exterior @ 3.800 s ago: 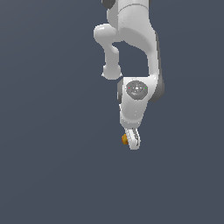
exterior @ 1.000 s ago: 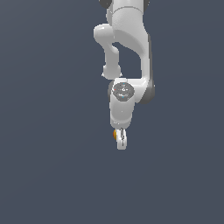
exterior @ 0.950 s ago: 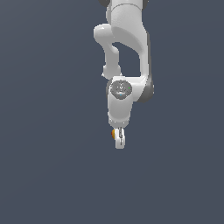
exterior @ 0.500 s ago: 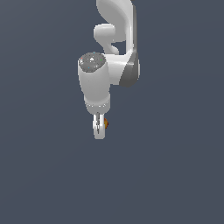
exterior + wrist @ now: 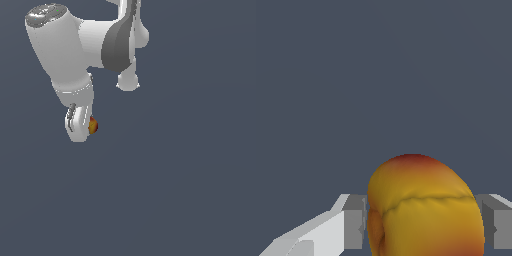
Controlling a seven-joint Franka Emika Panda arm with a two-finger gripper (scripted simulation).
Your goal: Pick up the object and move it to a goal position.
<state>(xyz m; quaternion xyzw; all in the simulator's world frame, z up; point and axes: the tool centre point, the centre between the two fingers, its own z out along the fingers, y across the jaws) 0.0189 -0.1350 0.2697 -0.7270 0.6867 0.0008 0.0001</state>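
Two grey finger pads (image 5: 355, 222) of the white gripper (image 5: 84, 127) are clamped on the sides of the peach-like fruit (image 5: 423, 207), which sits between them at the fingertips. It looks light, rounded and probably smooth, so a grip across its widest part seems safest. No goal marker shows, and the exterior view hides most of the fruit behind a finger.

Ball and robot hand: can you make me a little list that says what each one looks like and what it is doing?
ball: yellow-orange with red patches, round
where: between the fingers
gripper: white, shut on the ball
arm: white and grey, reaching down from above
exterior view: ball peeks out on the gripper's right side
background: plain dark grey-blue, no goal marker visible
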